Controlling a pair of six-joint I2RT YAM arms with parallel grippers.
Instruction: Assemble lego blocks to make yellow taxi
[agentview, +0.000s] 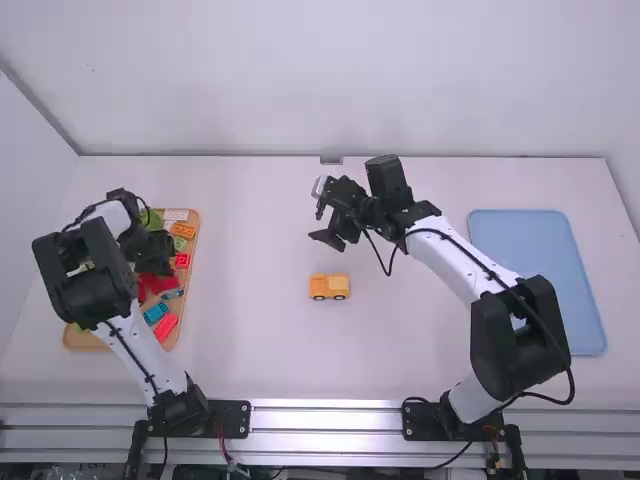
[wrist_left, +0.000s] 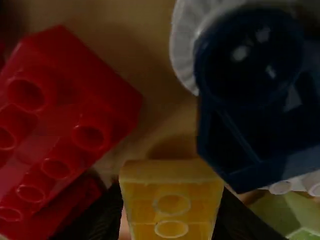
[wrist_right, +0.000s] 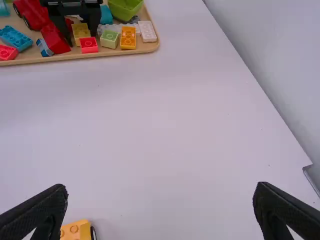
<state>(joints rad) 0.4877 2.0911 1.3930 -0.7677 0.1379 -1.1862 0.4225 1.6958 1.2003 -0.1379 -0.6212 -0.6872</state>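
In the high view my left gripper (agentview: 155, 258) is low over the wooden tray (agentview: 84, 340) of loose blocks. Between its fingers in the left wrist view, the gripper (wrist_left: 171, 212) has a yellow block (wrist_left: 172, 200) with studs, its sides against both fingers. The same yellow block (wrist_right: 81, 32) appears in the right wrist view between the left fingers. My right gripper (agentview: 316, 224) stands above the table, beyond the yellow-orange wheeled piece (agentview: 329, 287); its wrist view shows the gripper (wrist_right: 160, 200) open with nothing between the fingers, and part of the wheeled piece (wrist_right: 74, 230).
Red blocks (wrist_left: 70, 100) and a dark blue piece (wrist_left: 245, 115) crowd closely around the left gripper. An orange block (wrist_right: 128, 38), a pale green block (wrist_right: 109, 39) and a white block (wrist_right: 147, 31) lie near the tray's edge. A blue tray (agentview: 540, 280) is at the right.
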